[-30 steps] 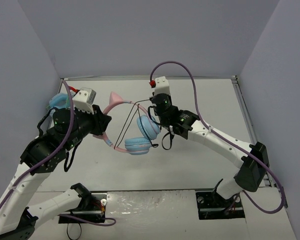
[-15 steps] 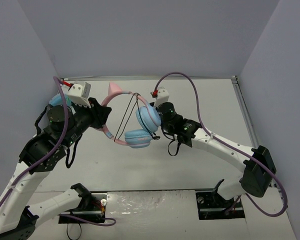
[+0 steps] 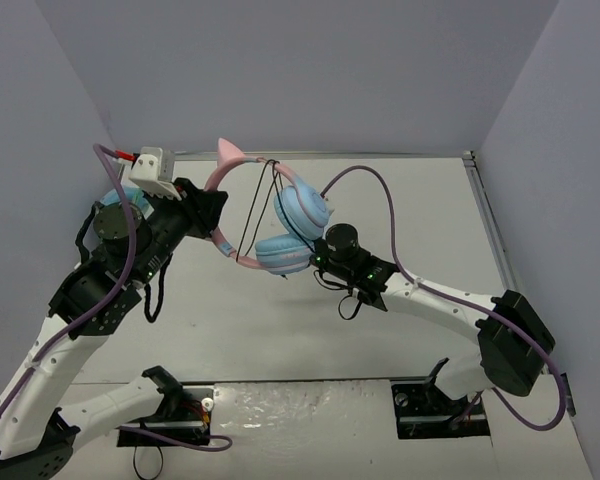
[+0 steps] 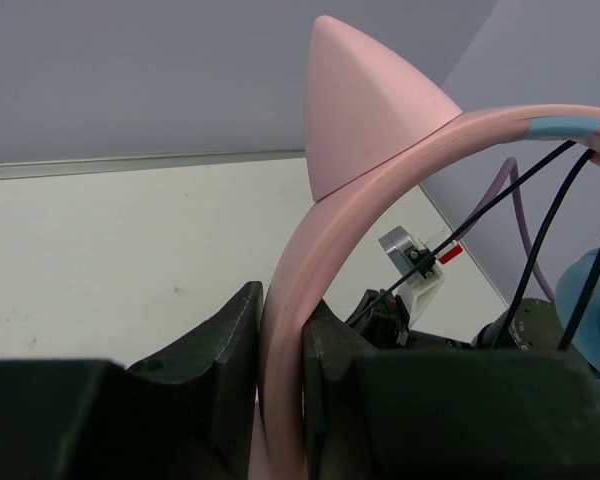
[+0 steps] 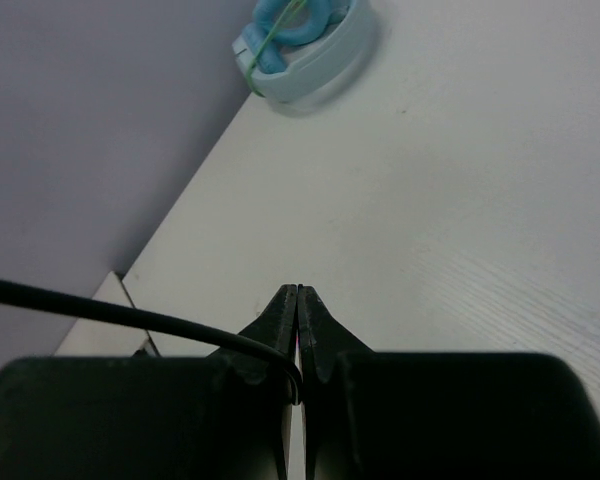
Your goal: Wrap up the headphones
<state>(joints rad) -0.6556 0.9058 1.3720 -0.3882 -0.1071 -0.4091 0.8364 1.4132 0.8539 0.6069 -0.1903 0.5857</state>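
Plain white tabletop [image 3: 420, 200], boxed in by pale lavender walls [image 3: 330, 70] on three sides, soft even lighting.

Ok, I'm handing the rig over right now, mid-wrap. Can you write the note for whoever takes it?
Left gripper: shut on the pink headband, holding the headphones up above the table.
Right gripper: shut on the black cable, close to the ear cups.
Done: a few cable strands already cross the headband.
Left: wind on the rest; how much remains cannot be told.
Light blue looped item at the table's far left: not part of the job.
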